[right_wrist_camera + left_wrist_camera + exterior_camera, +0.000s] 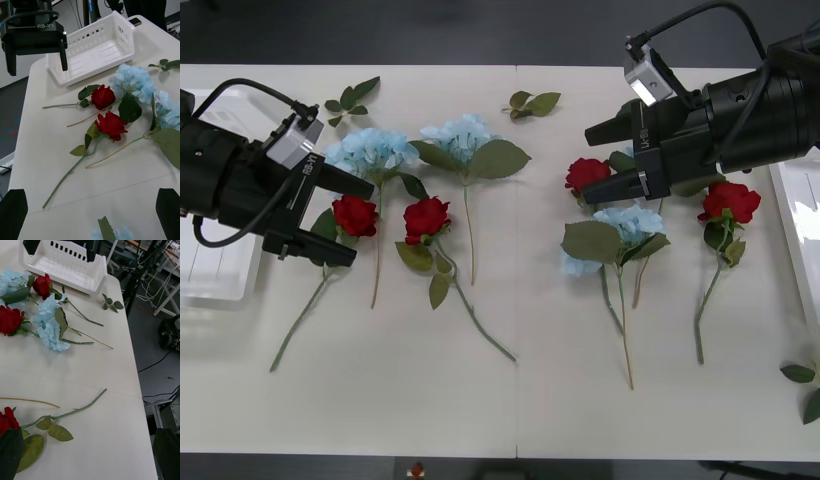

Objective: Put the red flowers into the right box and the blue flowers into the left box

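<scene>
While every bloom lies on the desk [510, 400] and both boxes hold nothing, the sorting is judged to be at its first pick. The left tool [340, 220] is held with fingers apart high above a red rose [355, 215] among the red flowers, near the left box [220, 275]. The right tool [610, 160] is held likewise spread, high above another red rose [587, 174] and the blue flowers [628, 222]; the right box [795, 215] lies at the desk's edge. A descent and closure on one stem is called for next.
</scene>
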`<act>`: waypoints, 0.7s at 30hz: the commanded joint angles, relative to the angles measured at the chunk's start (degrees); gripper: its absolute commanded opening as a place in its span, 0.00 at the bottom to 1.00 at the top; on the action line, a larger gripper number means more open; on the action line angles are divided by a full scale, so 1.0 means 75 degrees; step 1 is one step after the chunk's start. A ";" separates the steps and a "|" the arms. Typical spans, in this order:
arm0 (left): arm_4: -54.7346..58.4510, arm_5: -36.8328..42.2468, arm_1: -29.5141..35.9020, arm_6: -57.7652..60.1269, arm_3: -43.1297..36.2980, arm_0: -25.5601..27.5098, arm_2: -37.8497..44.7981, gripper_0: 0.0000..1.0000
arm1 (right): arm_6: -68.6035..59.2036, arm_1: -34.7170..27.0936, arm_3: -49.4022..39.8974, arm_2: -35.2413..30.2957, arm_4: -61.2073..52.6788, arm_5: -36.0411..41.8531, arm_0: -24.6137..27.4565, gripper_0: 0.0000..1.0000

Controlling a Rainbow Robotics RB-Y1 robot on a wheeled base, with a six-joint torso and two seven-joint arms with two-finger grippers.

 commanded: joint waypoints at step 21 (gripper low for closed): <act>-0.3853 -0.0860 0.0772 0.3507 -0.0160 0.0179 0.0113 1.00 | -0.6446 -0.0167 0.0854 -0.0181 0.1147 0.2464 -0.0809 1.00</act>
